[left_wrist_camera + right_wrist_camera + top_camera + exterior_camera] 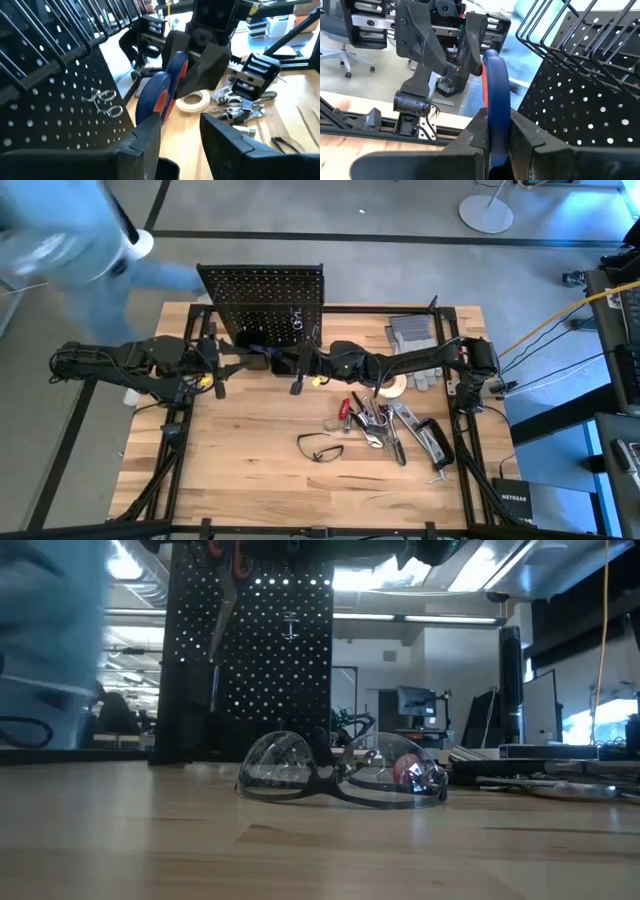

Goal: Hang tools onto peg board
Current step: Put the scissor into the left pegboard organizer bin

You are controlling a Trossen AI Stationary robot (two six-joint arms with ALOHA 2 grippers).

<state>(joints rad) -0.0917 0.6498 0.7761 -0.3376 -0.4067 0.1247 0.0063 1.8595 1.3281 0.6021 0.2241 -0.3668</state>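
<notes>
High view: both arms meet in front of the peg board (262, 292), which stands upright at the table's (250, 480) far edge. Right gripper (494, 131) pinches a blue-and-red handled tool (496, 100); right wrist view shows its fingers pressed tight on the blue handle. Left gripper (180, 131) sits at the same tool (160, 95) from the other side, fingers spread either side of the handle, not clearly touching it. Tool is off the table, just beside the board's front, near the black wire hooks (560, 30).

Remaining tools on the table, right of centre: pile of red-handled pliers and metal tools (375, 420), white tape roll (392, 388), silver hacksaw with a black handle. Safety glasses (320, 448) lie alone nearer the front edge; low view has them (340, 772) sitting upright on the wood. Grey gloves (410, 332) at the far right corner. Blurred person in blue (60, 240) beyond the table's far left corner.
</notes>
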